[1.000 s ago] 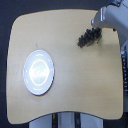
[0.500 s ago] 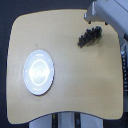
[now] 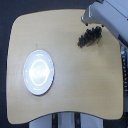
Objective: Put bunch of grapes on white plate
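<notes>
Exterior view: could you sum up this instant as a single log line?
grapes: bunch of grapes on table, exterior view's upper right | plate: white plate bare, at exterior view's left | gripper: above grapes, jaws unclear | placed: no

Bright even overhead light, glare on the white plate (image 3: 39, 72), soft low-resolution blur throughout

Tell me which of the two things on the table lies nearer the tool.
The bunch of grapes: a dark cluster at the table's far corner on the exterior view's right, just under the arm. The white plate lies far off toward the left edge.
</notes>
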`<control>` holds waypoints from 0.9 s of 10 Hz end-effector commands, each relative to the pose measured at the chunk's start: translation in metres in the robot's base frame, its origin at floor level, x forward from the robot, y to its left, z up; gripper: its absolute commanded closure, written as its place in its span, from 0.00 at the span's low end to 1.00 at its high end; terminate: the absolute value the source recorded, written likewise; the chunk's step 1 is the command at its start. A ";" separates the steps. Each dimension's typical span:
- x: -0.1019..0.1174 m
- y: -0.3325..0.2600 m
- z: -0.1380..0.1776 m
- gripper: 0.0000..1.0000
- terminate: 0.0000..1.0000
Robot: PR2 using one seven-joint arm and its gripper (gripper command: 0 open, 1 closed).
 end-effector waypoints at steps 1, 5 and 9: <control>-0.013 0.006 -0.037 0.00 0.00; -0.017 0.002 -0.060 0.00 0.00; -0.008 -0.016 -0.075 0.00 0.00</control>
